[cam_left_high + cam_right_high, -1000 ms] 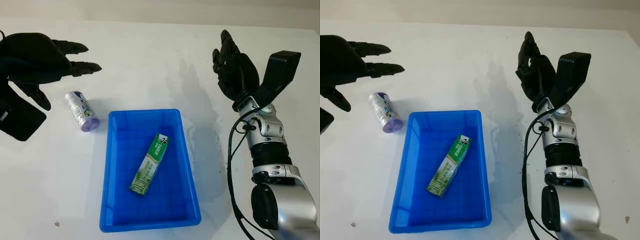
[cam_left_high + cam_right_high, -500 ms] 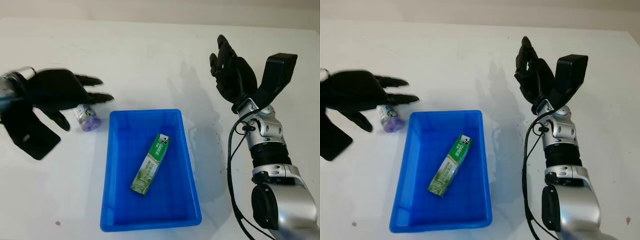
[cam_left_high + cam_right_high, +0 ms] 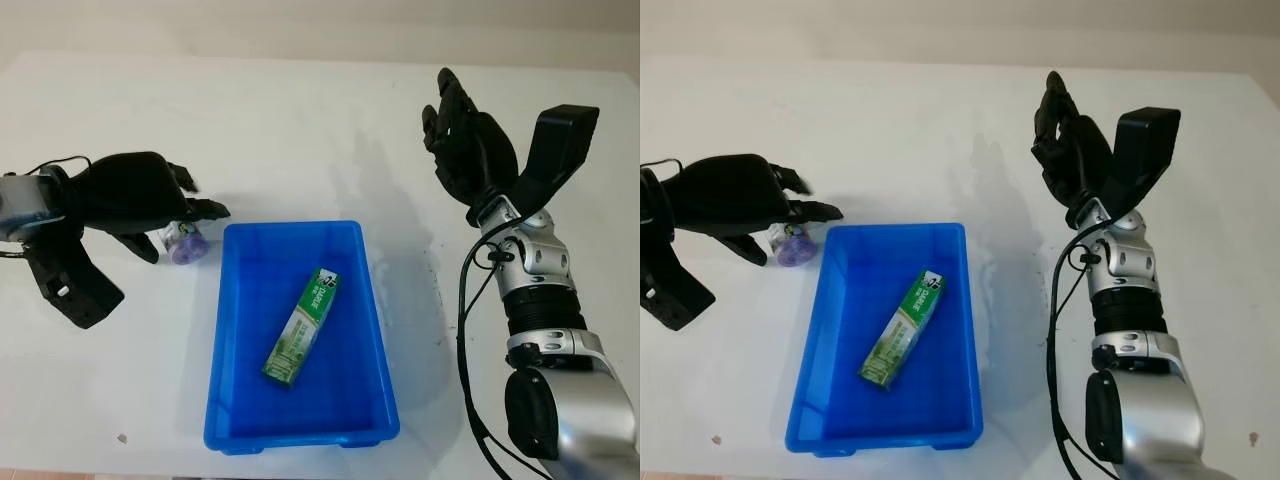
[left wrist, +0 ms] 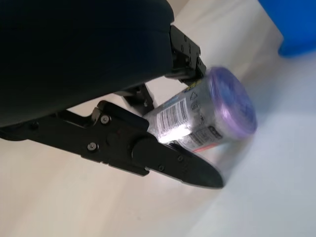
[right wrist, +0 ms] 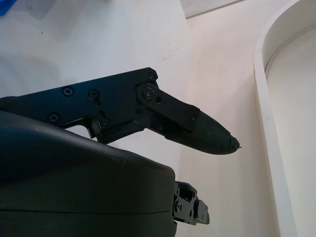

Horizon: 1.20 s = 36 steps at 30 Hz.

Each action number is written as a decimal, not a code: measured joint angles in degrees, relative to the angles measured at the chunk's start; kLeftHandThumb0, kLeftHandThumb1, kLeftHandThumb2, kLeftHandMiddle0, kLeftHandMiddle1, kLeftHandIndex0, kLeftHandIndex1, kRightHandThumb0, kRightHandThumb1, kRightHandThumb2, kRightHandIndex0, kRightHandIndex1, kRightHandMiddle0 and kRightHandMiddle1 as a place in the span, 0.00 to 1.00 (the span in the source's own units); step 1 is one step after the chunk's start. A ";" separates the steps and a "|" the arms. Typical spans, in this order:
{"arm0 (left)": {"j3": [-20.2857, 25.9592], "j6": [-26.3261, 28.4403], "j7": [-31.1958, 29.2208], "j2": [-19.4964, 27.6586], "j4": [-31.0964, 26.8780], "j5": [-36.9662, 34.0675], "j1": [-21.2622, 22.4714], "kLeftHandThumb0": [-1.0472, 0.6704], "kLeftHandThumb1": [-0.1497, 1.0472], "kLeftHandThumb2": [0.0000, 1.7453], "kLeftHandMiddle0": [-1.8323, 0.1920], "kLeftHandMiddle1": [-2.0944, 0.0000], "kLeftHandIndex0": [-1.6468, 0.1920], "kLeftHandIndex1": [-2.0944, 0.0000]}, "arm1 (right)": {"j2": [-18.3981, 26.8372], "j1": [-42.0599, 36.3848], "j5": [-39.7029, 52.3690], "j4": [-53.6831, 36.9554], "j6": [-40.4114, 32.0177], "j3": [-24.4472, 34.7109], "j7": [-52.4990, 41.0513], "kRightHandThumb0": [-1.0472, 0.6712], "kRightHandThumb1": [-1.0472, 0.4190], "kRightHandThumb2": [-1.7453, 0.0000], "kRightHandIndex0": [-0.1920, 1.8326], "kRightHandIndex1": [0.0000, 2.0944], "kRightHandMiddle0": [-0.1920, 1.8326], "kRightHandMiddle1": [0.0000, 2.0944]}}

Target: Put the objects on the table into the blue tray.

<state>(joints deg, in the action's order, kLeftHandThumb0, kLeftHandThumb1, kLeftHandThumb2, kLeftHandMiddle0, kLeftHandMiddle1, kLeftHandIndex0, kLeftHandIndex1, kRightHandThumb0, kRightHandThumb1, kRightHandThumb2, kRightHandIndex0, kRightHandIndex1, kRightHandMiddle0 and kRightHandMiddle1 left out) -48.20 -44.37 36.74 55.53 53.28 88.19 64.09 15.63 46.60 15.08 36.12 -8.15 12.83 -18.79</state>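
Note:
A small white bottle with a purple cap lies on its side on the table just left of the blue tray. My left hand is down over the bottle and covers most of it. In the left wrist view the bottle lies between the black fingers, which are not closed on it. A green carton lies slantwise inside the tray. My right hand is raised over the table to the right of the tray, open and holding nothing.
The white table stretches behind the tray and to both sides. The silver right forearm and its black cable stand along the right side. The left wrist's black camera mount hangs left of the tray.
My left hand has come down onto the bottle, which it now mostly covers. The right hand has hardly moved.

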 measured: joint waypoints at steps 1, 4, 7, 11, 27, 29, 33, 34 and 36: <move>-1.14 0.74 2.57 -0.04 0.63 1.05 0.40 0.59 1.00 0.11 0.37 0.00 0.61 0.00 | 0.05 -0.01 0.00 0.00 0.00 0.00 -0.01 0.25 0.00 0.52 0.00 0.00 0.00 0.00; -3.84 3.15 9.84 -0.56 2.94 2.82 1.25 0.61 1.00 0.12 0.45 0.00 0.66 0.00 | 0.06 -0.02 -0.16 0.00 0.00 -0.11 -0.02 0.25 0.00 0.51 0.00 0.00 0.00 0.00; -4.65 5.64 13.11 -1.11 5.16 2.36 1.40 0.60 1.00 0.12 0.40 0.00 0.69 0.00 | 0.06 -0.02 -0.27 0.01 0.00 -0.18 -0.18 0.25 0.00 0.51 0.00 0.00 0.00 0.00; -4.90 9.26 16.72 -2.25 6.20 1.68 1.47 0.60 1.00 0.10 0.38 0.00 0.73 0.00 | 0.06 -0.01 -0.29 0.21 0.01 -0.18 -0.41 0.25 0.00 0.52 0.00 0.00 0.00 0.00; 5.25 8.37 9.02 -4.88 1.78 -15.96 6.86 0.36 0.95 0.03 0.60 0.00 0.77 0.18 | 0.07 1.10 -1.78 2.24 0.86 -0.65 -0.23 0.26 0.00 0.52 0.00 0.00 0.00 0.00; 9.19 5.77 4.44 -5.59 -0.05 -22.61 6.95 0.36 0.98 0.04 0.64 0.00 0.78 0.12 | 0.07 1.11 -1.83 2.31 0.92 -0.64 -0.19 0.26 0.00 0.52 0.00 0.00 0.00 0.00; 18.11 3.14 -11.12 -7.35 -6.11 -39.72 6.70 0.35 1.00 0.04 0.62 0.02 0.76 0.17 | 0.06 1.17 -1.85 2.31 1.11 -0.66 -0.09 0.26 0.00 0.53 0.00 0.00 0.00 0.00; 20.16 3.83 -15.84 -7.90 -8.31 -44.98 6.27 0.35 1.00 0.05 0.62 0.08 0.75 0.21 | 0.06 1.17 -1.85 2.31 1.13 -0.66 -0.06 0.26 0.00 0.53 0.00 0.00 0.00 0.00; 24.14 7.28 -26.22 -9.03 -13.80 -56.61 4.49 0.34 1.00 0.05 0.63 0.14 0.74 0.26 | 0.04 1.17 -1.85 2.32 1.13 -0.70 -0.04 0.26 0.00 0.53 0.00 0.00 0.00 0.00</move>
<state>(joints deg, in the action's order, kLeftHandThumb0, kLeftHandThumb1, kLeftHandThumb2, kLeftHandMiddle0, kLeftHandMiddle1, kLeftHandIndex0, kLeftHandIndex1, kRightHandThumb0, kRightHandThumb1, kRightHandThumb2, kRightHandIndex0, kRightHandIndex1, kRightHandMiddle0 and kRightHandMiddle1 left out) -24.06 -37.09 10.52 46.50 39.47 31.59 68.58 15.67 47.77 13.23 38.44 -7.02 12.12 -18.84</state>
